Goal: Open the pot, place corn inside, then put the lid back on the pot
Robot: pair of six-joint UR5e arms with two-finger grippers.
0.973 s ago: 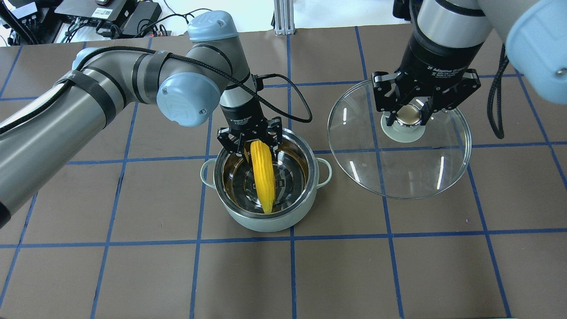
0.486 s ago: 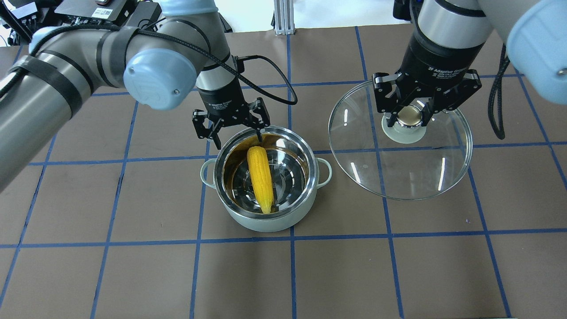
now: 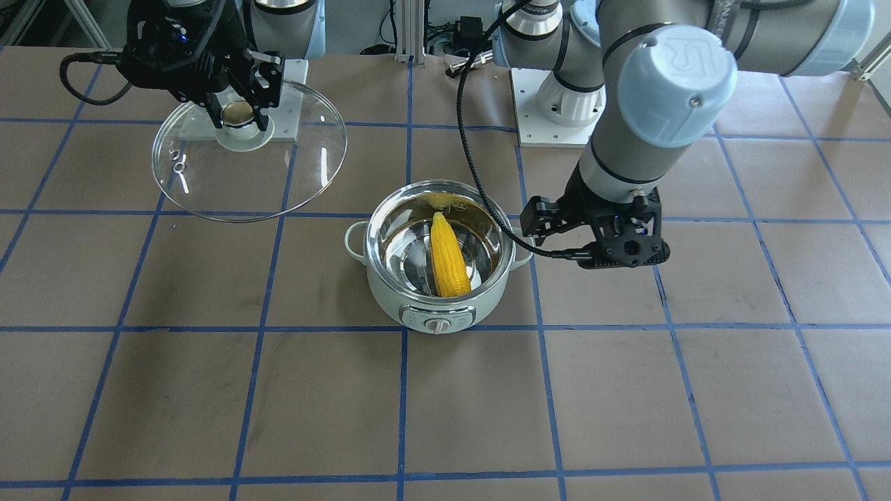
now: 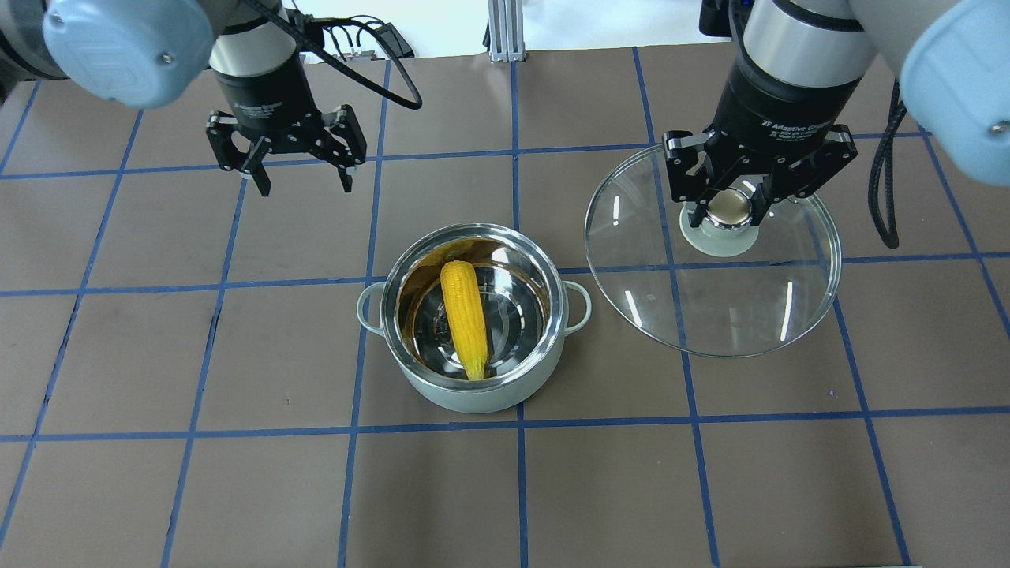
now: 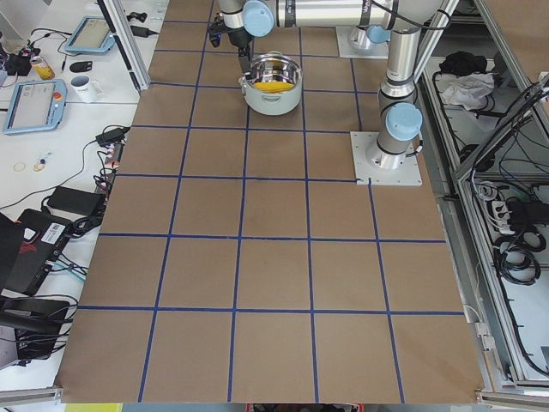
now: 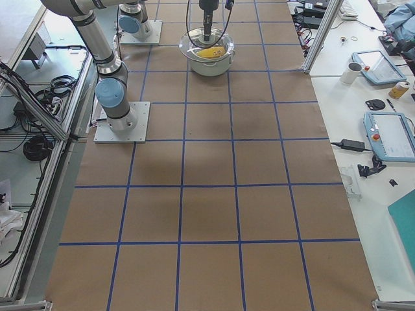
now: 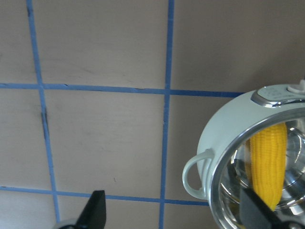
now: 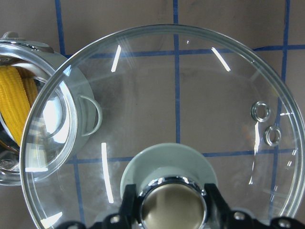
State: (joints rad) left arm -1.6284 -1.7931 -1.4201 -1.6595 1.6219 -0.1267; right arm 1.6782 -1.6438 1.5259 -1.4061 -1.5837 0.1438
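The mint-green pot (image 4: pixel 442 398) stands open at mid-table with the yellow corn (image 4: pixel 464 315) lying inside on the steel bottom, tip away from the control panel (image 3: pixel 437 321). My left gripper (image 4: pixel 304 188) is open and empty, hanging above the table to the back left of the pot. The left wrist view shows the pot (image 7: pixel 214 138) and corn (image 7: pixel 268 162) below it to the side. My right gripper (image 4: pixel 730 207) is shut on the knob of the glass lid (image 4: pixel 710 300), holding it above the table to the right of the pot. The lid (image 8: pixel 190 95) fills the right wrist view.
The brown table (image 4: pixel 237 473) has a blue tape grid. The arms' base plates (image 3: pixel 550 118) sit at the robot's side of the table. Cables and electronics (image 4: pixel 189 24) lie beyond the far edge.
My left gripper let go of the corn, rose out of the pot and moved away to the back left. The corn now lies in the pot. The right arm and lid have not moved.
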